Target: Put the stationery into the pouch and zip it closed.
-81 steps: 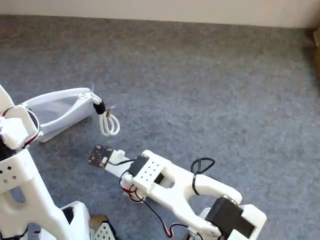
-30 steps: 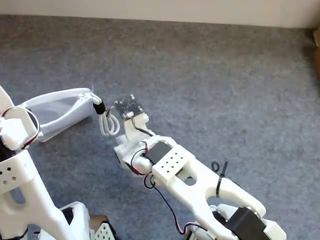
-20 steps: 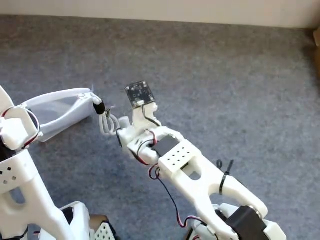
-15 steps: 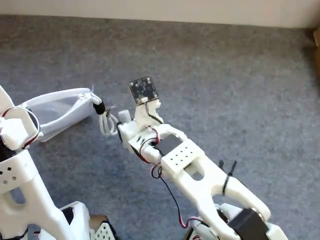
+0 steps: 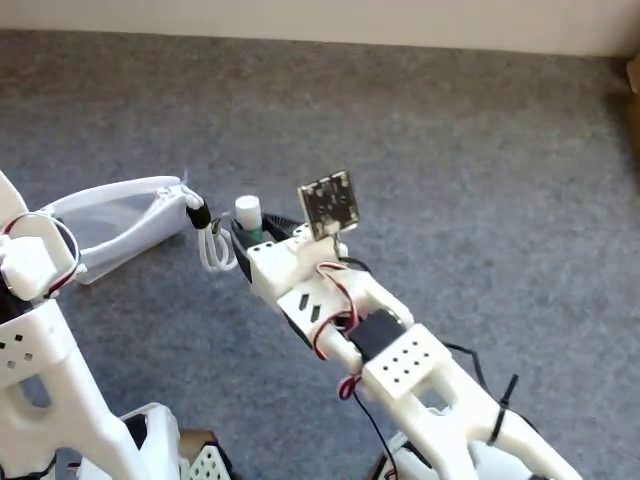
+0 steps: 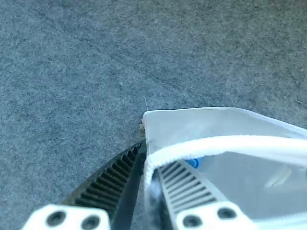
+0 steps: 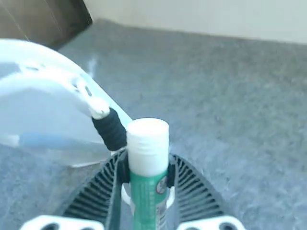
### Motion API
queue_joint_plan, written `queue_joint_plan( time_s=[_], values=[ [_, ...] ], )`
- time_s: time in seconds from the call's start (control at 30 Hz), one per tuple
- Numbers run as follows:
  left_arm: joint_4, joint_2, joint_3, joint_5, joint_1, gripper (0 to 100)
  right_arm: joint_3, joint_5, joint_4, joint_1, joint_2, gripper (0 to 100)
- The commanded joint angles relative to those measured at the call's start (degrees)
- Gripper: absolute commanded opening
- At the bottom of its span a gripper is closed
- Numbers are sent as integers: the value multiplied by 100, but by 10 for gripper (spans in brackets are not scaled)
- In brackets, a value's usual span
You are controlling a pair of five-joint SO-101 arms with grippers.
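Green glue stick [image 7: 147, 139] — cap-first, along right hand [image 7: 146, 159]

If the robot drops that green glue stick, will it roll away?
Probably a little. The glue stick looks round and smooth, so it would likely roll if it landed sideways. The grey fuzzy surface would probably stop it soon. It also looks stiff, since it stands straight in the right gripper without bending.

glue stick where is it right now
The glue stick is gripped in the right gripper, close beside the black zipper end of the pouch, left of centre in the high view.
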Motion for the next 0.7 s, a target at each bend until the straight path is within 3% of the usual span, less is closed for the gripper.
queue_joint_plan(
  time_s=[0.0,0.4,0.67],
  values=[
    [-44,13,154,-35,145,7,31,-35,-330,92,-576,5],
    [-44,13,154,-35,145,7,-207,-26,-365,48,-1763,5],
    [-44,13,154,-44,136,7,-1156,-18,-365,-558,-2202,5]
  ],
)
